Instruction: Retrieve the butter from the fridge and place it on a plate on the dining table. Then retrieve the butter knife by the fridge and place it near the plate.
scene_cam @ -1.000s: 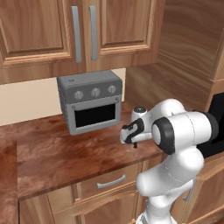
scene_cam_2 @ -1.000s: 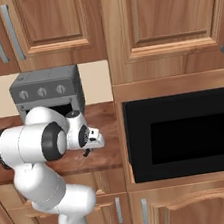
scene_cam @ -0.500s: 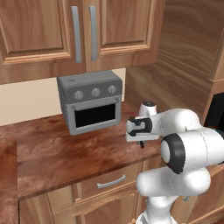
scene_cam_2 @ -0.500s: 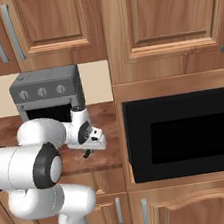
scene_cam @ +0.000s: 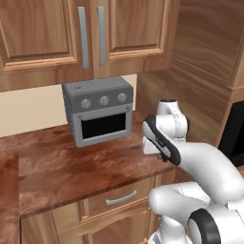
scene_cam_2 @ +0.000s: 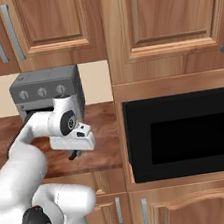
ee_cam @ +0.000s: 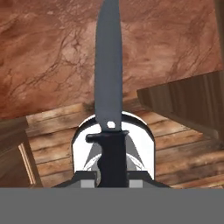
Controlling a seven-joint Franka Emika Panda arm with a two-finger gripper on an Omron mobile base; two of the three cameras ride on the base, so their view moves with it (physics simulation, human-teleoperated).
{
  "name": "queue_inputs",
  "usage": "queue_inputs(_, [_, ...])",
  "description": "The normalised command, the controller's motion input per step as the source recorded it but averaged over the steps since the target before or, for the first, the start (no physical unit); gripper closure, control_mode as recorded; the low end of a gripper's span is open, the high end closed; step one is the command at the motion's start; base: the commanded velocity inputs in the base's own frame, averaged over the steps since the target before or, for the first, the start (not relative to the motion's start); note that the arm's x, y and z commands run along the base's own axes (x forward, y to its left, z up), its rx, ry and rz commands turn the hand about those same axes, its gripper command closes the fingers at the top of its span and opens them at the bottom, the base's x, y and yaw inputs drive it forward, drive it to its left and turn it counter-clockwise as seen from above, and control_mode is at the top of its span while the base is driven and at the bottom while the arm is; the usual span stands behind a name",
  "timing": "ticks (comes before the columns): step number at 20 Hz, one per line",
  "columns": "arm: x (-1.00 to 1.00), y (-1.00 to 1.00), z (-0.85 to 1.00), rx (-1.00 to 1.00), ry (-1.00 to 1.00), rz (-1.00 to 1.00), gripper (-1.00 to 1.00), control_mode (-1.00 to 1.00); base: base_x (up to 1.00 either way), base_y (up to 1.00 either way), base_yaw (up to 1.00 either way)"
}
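Item: butter knife (ee_cam: 108,87). Your claw (ee_cam: 113,177) is clamped on its black handle, blade running toward 12 o'clock in the hand view, lifted over the reddish desk (scene_cam: 71,167), likely so it travels freely to the dining table. Toaster oven (scene_cam: 98,112) stands behind.

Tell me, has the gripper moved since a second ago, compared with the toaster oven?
Yes. In the right base view the gripper has shifted slightly left and down relative to the toaster oven, away from the black oven, shut on the knife.
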Motion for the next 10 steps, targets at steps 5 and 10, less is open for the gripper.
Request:
queue_inputs(5, [-0.88,0.00,0.95,0.00,0.00,0.00,1.00,-1.00,0.00,0.00,0.00])
queue_inputs(10, [-0.78,0.00,0.95,0.00,-0.04,0.00,1.00,-1.00,0.00,0.00,0.00])
